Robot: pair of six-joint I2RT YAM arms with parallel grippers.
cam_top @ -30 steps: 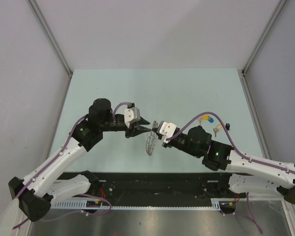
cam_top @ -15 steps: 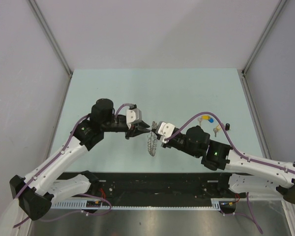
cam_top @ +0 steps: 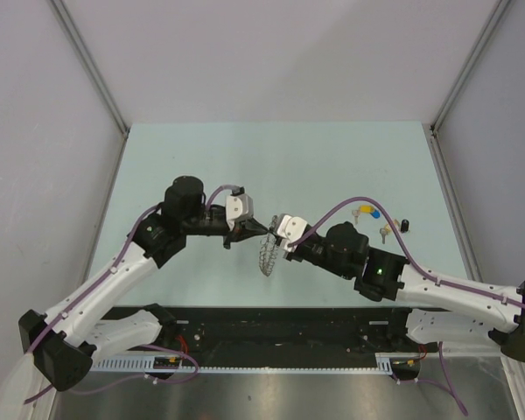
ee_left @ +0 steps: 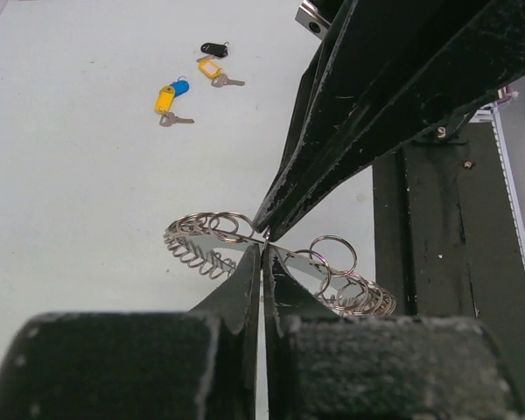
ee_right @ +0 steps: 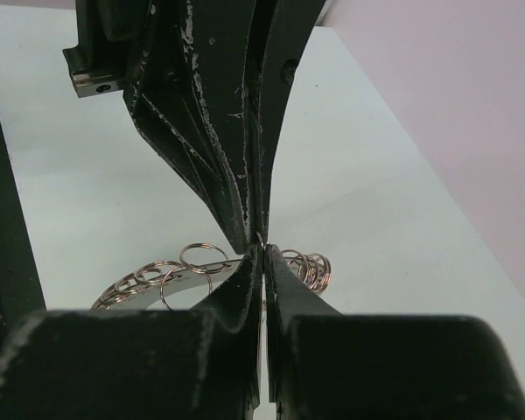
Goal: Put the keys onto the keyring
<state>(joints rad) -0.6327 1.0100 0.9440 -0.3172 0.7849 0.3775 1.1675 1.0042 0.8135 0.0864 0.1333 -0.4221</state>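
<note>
Keyring [cam_top: 267, 254] betw. L claw [ee_left: 262, 249] & R claw [ee_right: 262, 254] tips, both tight on its rim

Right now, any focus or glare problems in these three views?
Left wrist: the left hand is blurred up close, while the keyring and keys are sharp. Right wrist: the right hand is likewise soft, the keyring sharp, and the table washed pale. Top external: even light, no glare, keys tiny.
</note>
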